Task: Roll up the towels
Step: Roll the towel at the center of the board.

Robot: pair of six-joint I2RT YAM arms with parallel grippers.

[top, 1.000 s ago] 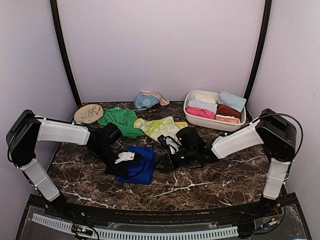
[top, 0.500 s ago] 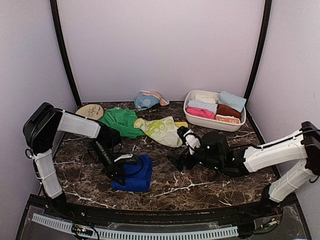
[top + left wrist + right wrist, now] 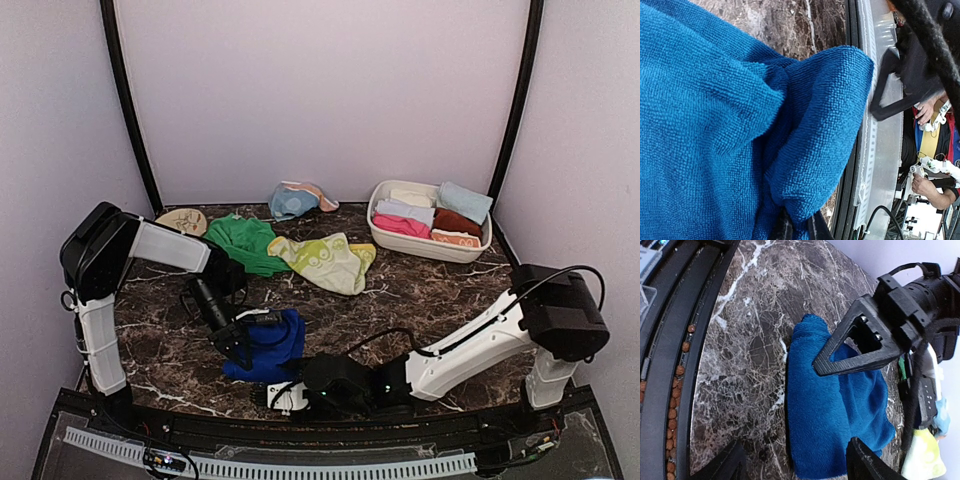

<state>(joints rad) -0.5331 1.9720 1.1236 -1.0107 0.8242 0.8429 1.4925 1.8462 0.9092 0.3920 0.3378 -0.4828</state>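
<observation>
Back right: white basin [image 3: 378,232] packed with rolled towels [image 3: 430,215], pink, white, rust, light blue | front left of centre: royal blue towel [image 3: 270,345] bunched, long axis near-to-far, near end close to the table [image 3: 470,300] edge | left gripper [image 3: 240,335] pinching its left side | right gripper [image 3: 795,455] spread wide, low beside its near end | bare marble to its right

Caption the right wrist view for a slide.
Left gripper pinching the royal blue towel on the marble table, framed by the open right gripper.

Royal blue towel [image 3: 268,345], green towel [image 3: 243,243], yellow-green towel [image 3: 325,262] w/ circle print; dark marbled tabletop [image 3: 450,300].
</observation>
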